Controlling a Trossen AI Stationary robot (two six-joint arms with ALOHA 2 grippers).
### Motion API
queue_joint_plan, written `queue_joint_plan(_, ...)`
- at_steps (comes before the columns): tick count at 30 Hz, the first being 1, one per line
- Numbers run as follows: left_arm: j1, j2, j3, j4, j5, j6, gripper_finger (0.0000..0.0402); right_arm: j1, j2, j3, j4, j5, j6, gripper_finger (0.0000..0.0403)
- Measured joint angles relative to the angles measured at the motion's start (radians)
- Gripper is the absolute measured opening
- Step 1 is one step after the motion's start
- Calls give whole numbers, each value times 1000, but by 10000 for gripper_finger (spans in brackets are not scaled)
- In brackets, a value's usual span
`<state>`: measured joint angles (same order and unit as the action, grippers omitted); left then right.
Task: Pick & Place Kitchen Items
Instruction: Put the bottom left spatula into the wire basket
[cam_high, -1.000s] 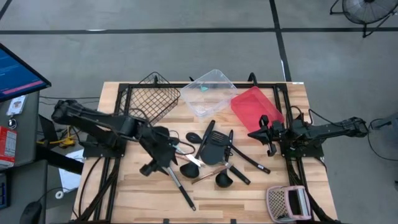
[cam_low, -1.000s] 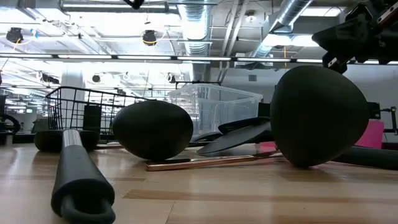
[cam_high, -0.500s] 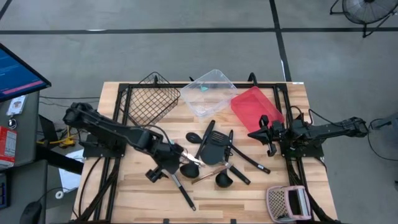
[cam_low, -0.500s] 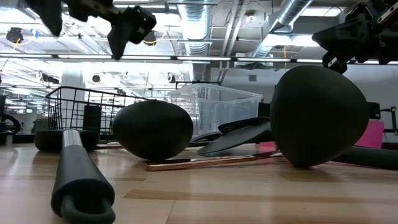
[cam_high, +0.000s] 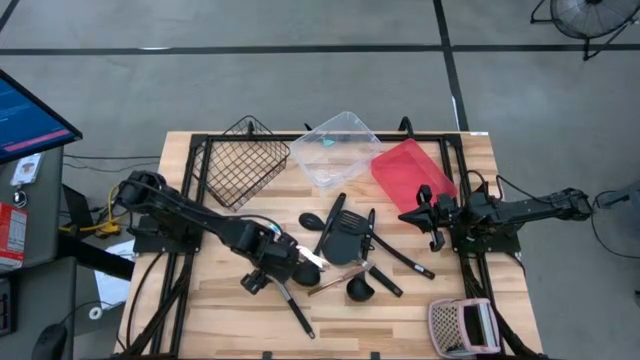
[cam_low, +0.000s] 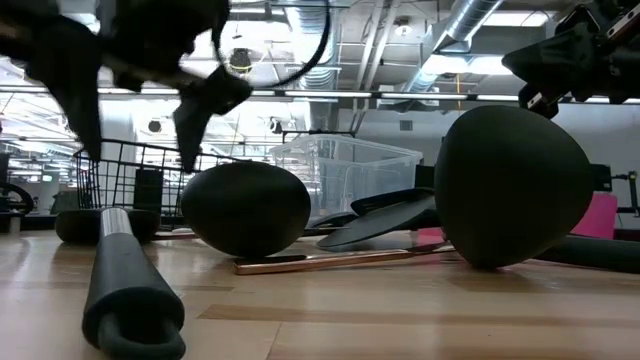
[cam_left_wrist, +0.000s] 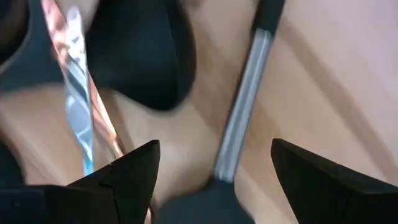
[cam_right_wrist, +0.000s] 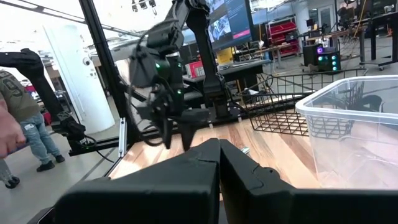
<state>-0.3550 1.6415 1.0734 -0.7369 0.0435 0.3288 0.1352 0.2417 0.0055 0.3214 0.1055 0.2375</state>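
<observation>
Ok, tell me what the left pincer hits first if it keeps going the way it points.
Probably the steel-handled utensil: the open left pincer straddles its shaft in the wrist view, with the tabletop right beneath. Depth is unclear.

Robotics lab or workshop: exposed ceiling ducts (cam_low: 320, 45) running overhead, monitor (cam_right_wrist: 231, 22) glowing, red shelving (cam_right_wrist: 281, 28) standing behind, person (cam_right_wrist: 22, 118) walking past on concrete floor.

Left gripper (cam_high: 283, 262) gapes low (fingers spread); right gripper (cam_high: 428, 217) closed.
</observation>
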Motion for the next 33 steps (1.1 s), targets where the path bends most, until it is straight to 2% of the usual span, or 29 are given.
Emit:
queue_joint_plan(5, -6, -33, -93, 20, 8, -27, 294, 0, 0, 0, -4, 0, 0, 0)
queue_joint_plan(14, -28, -51, -156, 189, 9, -29, 294, 0, 0, 0, -7, 0, 0, 0)
queue_joint_plan(26, -26, -50, -255, 273, 9, -30, 293, 0, 0, 0, -7, 0, 0, 0)
queue_joint_plan(30, -26, -50, -269, 301, 9, -28, 280, 0, 0, 0, -7, 0, 0, 0)
queue_joint_plan(33, -26, -50, -298, 329, 7, -24, 257, 0, 0, 0, -7, 0, 0, 0)
